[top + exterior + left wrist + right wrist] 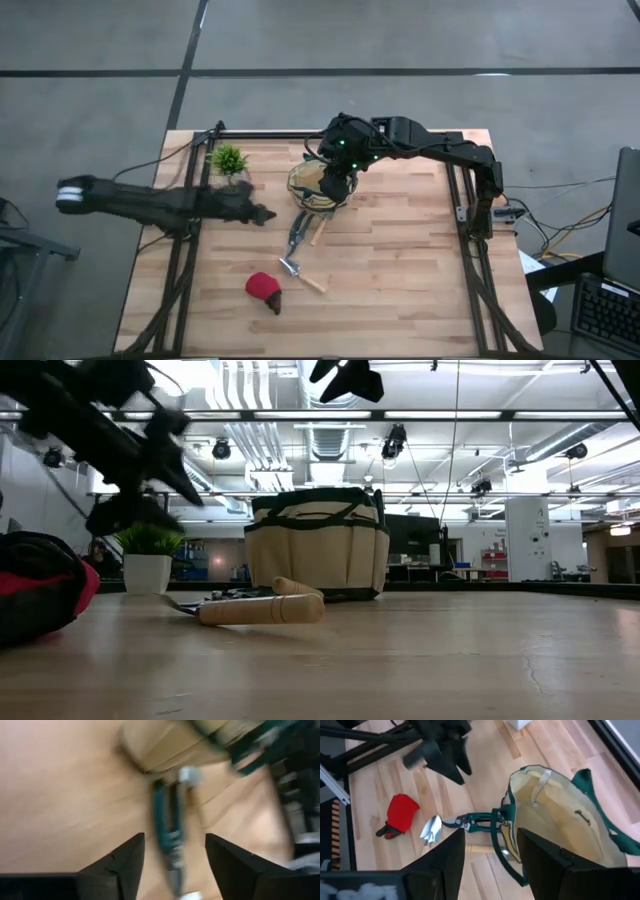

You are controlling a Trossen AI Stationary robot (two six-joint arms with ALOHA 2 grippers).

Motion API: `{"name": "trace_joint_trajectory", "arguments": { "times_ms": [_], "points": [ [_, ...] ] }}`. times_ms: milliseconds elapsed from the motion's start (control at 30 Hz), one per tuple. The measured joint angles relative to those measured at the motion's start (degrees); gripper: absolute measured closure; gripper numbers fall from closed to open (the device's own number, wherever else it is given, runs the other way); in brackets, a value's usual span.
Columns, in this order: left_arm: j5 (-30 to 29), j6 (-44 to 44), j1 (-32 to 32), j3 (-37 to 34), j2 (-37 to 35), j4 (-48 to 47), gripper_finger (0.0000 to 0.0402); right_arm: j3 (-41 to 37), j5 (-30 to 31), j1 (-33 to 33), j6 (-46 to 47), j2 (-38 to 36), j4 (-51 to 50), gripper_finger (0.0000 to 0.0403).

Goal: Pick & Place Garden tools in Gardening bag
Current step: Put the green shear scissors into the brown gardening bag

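On the wooden worktop [400,260] most of the job looks undone: a green-handled pruner [477,821] lies just beside the gardening bag [320,183], its handles up against the bag's wall, a silver trowel [431,829] with a wooden handle lies close by it, and the red rounded item [264,288] with its dark tip sits well apart, nearer the front edge. Inside the bag the right wrist view shows one pale slender piece leaning against the wall, possibly a tool handle, though what it is cannot be told; nothing else is plainly stowed, so at least three tools seem left to place. The small potted plant [229,160] stands just beside the bag on its left. The left gripper [262,214] reaches low across from the left side, pointing toward the pruner, and its jaws stand wide apart with nothing between them; in its own wrist view the pruner lies just ahead of the open fingers. The right gripper [337,188] hangs directly over the bag's mouth, arm stretched in from the right, its fingers parted and empty.
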Motion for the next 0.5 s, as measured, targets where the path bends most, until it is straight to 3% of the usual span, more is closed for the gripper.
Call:
{"name": "trace_joint_trajectory", "arguments": {
  "times_ms": [200,500],
  "points": [
    [0.00,4.95,0.02,7.77,13.86,0.42,0.0176,-0.02,-0.33,0.51,1.27,-2.25,-1.81,0.0245],
    [1.46,10.69,0.04,16.53,26.65,0.75,0.0178,-4.34,3.23,1.10,-1.94,-11.03,-1.23,0.0280]
  ]
}}
